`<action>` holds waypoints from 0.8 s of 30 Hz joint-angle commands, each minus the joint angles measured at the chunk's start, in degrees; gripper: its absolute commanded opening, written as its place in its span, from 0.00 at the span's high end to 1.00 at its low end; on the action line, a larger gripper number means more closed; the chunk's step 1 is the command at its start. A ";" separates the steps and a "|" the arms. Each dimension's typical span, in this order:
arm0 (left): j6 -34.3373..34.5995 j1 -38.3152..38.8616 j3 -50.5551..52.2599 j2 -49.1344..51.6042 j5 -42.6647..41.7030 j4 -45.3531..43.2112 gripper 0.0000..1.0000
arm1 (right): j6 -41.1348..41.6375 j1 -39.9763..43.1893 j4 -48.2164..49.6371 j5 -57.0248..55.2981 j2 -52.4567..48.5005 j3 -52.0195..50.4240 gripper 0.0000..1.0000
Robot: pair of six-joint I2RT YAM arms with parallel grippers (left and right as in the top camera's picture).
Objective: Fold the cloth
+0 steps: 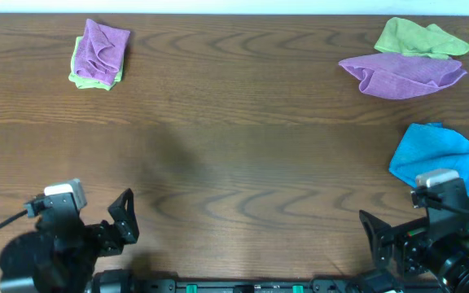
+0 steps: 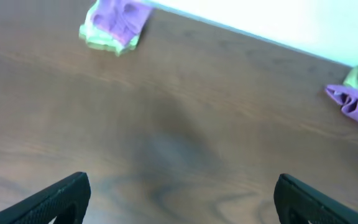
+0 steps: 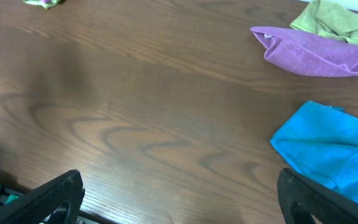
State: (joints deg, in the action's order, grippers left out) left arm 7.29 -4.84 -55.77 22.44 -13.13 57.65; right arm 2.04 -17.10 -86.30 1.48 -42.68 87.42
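The cloth (image 1: 403,75) is magenta-purple and lies crumpled at the far right of the table, partly over a lime-green cloth (image 1: 420,37). It also shows in the right wrist view (image 3: 319,53), with a small pale tag at its left corner, and at the right edge of the left wrist view (image 2: 356,102). My left gripper (image 1: 124,218) (image 2: 182,202) is open and empty at the near left edge. My right gripper (image 1: 377,238) (image 3: 182,199) is open and empty at the near right edge. Both are far from the cloth.
A lilac-purple cloth (image 1: 104,45) lies folded on a lime-green cloth (image 1: 80,72) at the far left, and it also shows in the left wrist view (image 2: 122,17). A blue cloth (image 1: 436,155) lies just beyond my right gripper, and it also shows in the right wrist view (image 3: 328,146).
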 commanded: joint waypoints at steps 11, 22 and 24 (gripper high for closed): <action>-4.22 2.23 35.91 -15.91 6.78 -30.95 0.05 | -0.42 -0.22 -0.11 -0.44 -0.02 -0.26 0.01; -3.87 2.29 46.16 -20.28 10.14 -35.23 0.05 | -0.42 -0.22 -0.11 -0.44 -0.02 -0.26 0.01; -3.87 2.32 47.06 -21.20 10.14 -35.23 0.05 | -0.42 -0.22 -0.11 -0.44 -0.02 -0.26 0.01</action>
State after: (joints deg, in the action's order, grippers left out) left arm 4.03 -2.72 -9.87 2.70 -4.23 22.72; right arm 2.04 -17.10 -86.30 1.48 -42.68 87.24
